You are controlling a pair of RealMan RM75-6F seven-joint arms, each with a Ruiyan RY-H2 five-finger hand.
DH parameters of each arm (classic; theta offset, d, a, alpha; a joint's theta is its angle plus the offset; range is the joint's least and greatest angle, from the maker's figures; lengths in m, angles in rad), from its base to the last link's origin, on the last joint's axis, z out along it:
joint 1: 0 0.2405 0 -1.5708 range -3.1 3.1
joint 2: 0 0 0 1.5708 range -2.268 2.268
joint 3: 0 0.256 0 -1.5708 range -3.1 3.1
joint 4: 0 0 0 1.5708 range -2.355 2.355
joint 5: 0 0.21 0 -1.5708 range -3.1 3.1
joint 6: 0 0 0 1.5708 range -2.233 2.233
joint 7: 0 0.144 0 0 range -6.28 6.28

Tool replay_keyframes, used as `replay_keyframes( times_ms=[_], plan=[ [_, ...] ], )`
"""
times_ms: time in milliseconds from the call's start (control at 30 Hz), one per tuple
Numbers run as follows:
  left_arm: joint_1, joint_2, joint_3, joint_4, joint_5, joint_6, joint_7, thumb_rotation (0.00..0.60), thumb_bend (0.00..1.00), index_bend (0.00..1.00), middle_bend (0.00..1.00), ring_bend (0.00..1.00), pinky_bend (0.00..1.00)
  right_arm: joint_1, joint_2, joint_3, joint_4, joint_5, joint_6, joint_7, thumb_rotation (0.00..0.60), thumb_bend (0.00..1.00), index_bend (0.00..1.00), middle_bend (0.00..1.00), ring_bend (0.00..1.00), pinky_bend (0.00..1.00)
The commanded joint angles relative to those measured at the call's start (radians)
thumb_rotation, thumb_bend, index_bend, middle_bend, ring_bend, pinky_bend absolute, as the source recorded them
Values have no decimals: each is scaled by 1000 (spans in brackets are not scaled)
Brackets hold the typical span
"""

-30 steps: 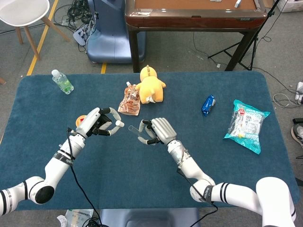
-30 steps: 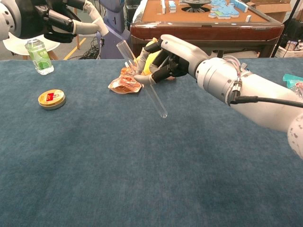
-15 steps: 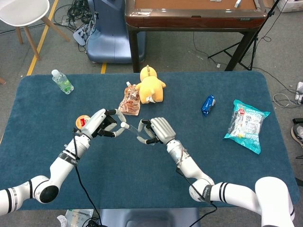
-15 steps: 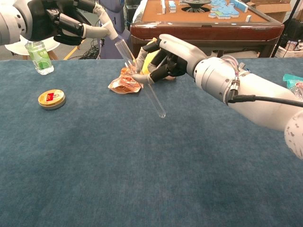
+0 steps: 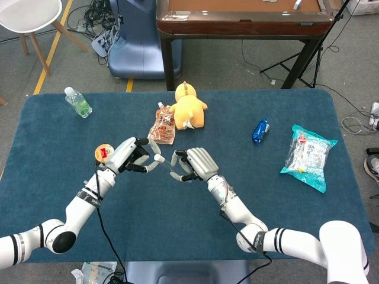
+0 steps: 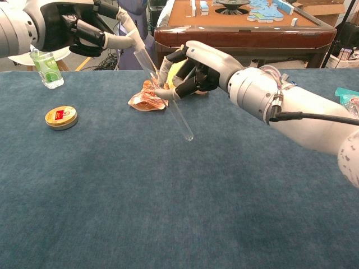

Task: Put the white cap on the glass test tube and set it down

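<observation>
Right hand (image 6: 193, 70) grips tilted glass test tube (image 6: 175, 106) aloft.

A grey floor (image 5: 249, 65) lies beyond the blue-covered table (image 5: 53, 148); a brown wooden game table (image 5: 243, 18) stands behind it; a white chair (image 5: 26, 18) sits at far left; black cables (image 5: 98, 15) trail beside a yellow floor line (image 5: 53, 50).

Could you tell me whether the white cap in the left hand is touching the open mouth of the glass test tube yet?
Touching: the chest view shows the white cap, pinched in the left hand, meeting the top of the glass test tube held by the right hand, no gap showing.
</observation>
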Motion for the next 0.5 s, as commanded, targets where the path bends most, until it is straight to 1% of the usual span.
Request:
replay_keyframes(
  times_ms=[33,500],
  plan=[
    [-1,-1,1,2,0,-2,0,600,320,535,1000,1000,1000,1,-2,1,1,1,0,0,600,647,651,882,1000,1000],
    [2,-1,3,9,5,-6,-9,600,320,535,1000,1000,1000,0,-3,-2,2,-1,2,1,600,647,652,882,1000,1000]
  ],
)
